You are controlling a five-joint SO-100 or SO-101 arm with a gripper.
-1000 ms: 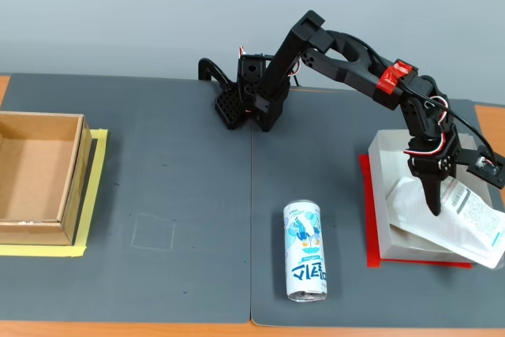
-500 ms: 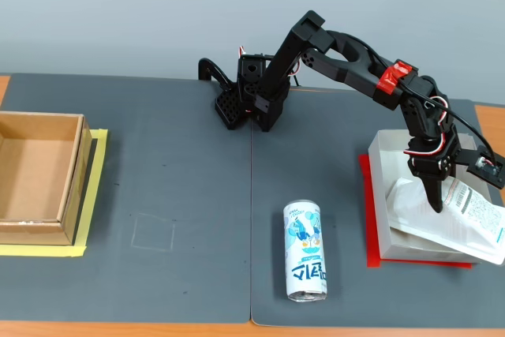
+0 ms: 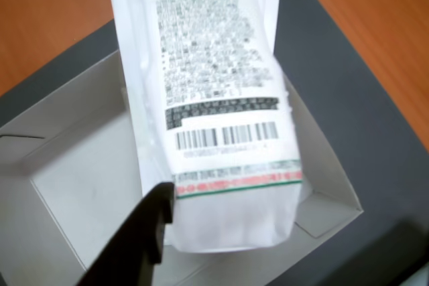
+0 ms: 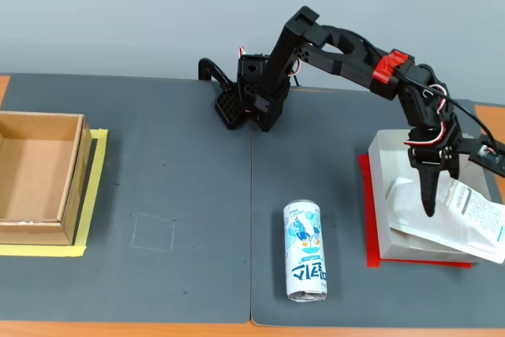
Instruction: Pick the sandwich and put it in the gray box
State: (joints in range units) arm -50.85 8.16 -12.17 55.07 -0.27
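Note:
The sandwich [image 3: 214, 112] is a flat clear-and-white package with a barcode label. It lies tilted in the gray box [image 3: 74, 179], a shallow pale tray. In the fixed view the sandwich [image 4: 473, 215] leans over the right wall of the gray box [image 4: 387, 155], with its far end past the rim. My gripper [image 4: 430, 207] points down over the tray, above the left part of the package. In the wrist view one black finger [image 3: 144, 232] shows at the package's lower left edge; the other finger is hidden. The jaws look parted, and the label is slightly blurred.
A white-and-blue drink can [image 4: 305, 252] lies on the dark mat [image 4: 189, 195] in front of the arm base. A brown cardboard box [image 4: 35, 179] stands at the far left on yellow tape. A red sheet [image 4: 368, 211] lies under the tray.

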